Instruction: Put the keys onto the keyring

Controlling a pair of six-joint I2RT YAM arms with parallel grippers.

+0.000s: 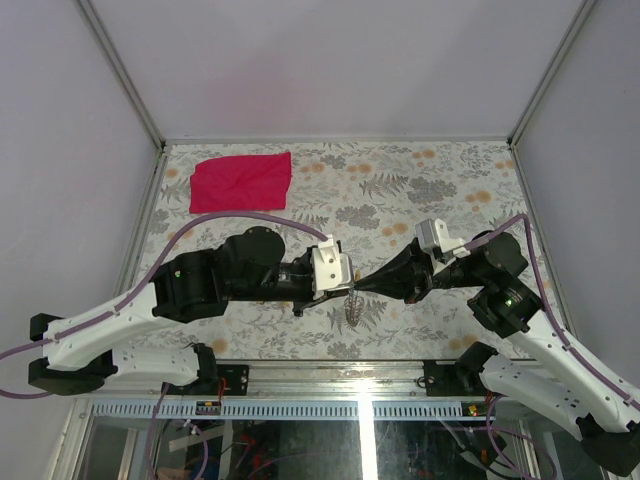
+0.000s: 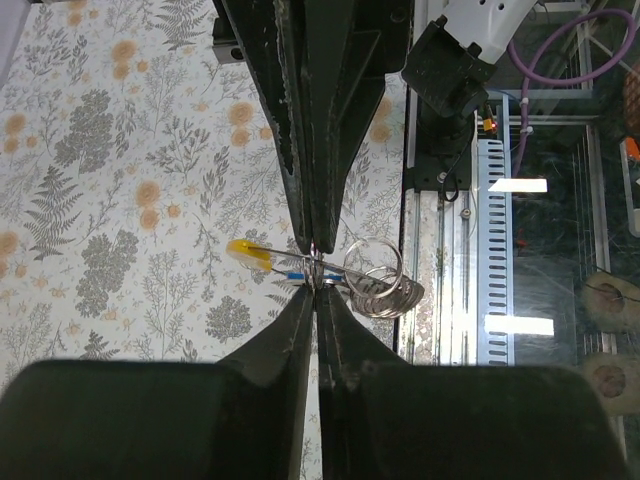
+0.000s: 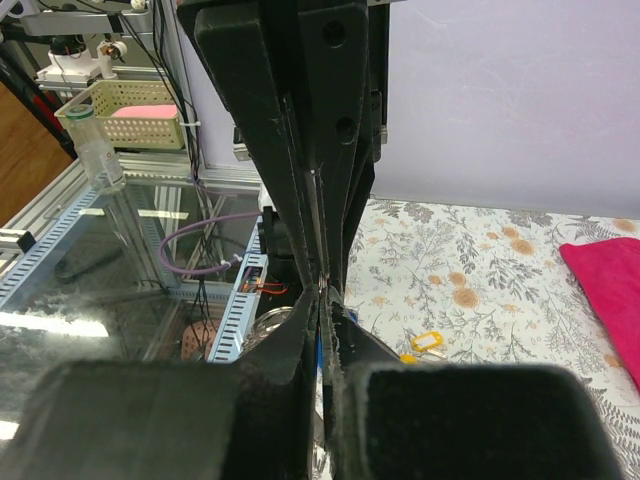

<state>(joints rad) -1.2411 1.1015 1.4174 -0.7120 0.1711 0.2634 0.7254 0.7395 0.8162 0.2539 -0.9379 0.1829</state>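
Note:
My left gripper point(image 1: 343, 279) and right gripper point(image 1: 360, 287) meet tip to tip above the table's near edge, both shut. In the left wrist view the left gripper point(image 2: 316, 286) pinches the thin shaft of a yellow-headed key point(image 2: 294, 272). The right gripper point(image 2: 315, 247) comes from the side and pinches the same shaft. That shaft runs into the keyring point(image 2: 373, 268), whose chain point(image 2: 388, 301) hangs bunched beside it. From above the chain point(image 1: 354, 309) dangles below the tips. The yellow head point(image 3: 427, 342) shows past the right gripper point(image 3: 322, 291).
A red cloth point(image 1: 241, 181) lies at the back left of the flowered table point(image 1: 430, 190); its edge shows in the right wrist view point(image 3: 606, 290). The metal rail of the near edge point(image 2: 495, 210) runs just beside the grippers. Grey walls enclose the table.

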